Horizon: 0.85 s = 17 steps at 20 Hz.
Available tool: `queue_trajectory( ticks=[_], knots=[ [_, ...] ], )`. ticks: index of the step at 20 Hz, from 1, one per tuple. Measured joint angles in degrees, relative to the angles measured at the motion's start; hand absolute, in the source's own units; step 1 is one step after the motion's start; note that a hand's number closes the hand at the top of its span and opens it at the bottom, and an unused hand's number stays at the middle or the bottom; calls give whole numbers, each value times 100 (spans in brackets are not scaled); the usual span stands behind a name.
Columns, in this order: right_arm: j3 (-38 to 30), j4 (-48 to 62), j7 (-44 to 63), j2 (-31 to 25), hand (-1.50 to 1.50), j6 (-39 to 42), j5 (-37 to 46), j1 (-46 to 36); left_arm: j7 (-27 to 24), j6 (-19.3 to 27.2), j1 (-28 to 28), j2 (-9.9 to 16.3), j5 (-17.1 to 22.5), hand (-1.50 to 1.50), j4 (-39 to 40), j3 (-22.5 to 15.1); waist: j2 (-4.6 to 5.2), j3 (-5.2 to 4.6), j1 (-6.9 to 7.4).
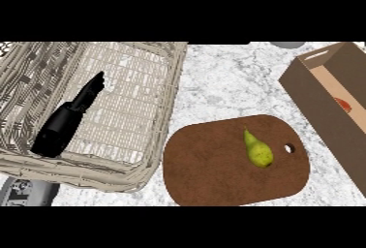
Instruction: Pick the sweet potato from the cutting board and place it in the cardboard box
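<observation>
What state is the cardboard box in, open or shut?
Open: the cardboard box shows its pale inside, with something orange-red in it.

My left hand [91, 90] points up and away with fingers straight; its forearm rises from lower left.

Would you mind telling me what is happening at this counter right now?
Nothing is being held yet. A yellow-green, pear-shaped item lies untouched on the brown cutting board. The cardboard box it is meant for stands open at the right edge. The robot's left hand shows over the wicker basket at the left, fingers straight, away from the board. The right hand is not in view.
</observation>
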Motion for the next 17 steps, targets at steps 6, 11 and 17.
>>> queue_trajectory(
  ticks=[6, 11, 17],
  knots=[
    [-740, -178, -689, 169, -150, -550, -863, -195, 22, 22, -8, -13, -2, 0, 51, 42, -22, 8, -35],
    [-2104, -118, -687, 398, -150, -1127, -2077, -591, -9, 41, 21, 3, -27, 0, 62, 57, -34, 13, -75],
    [-3130, 300, -786, 141, -150, -1574, -2946, -497, -60, 41, 57, -34, -44, 0, 52, 33, -4, 7, -34]
  ],
)
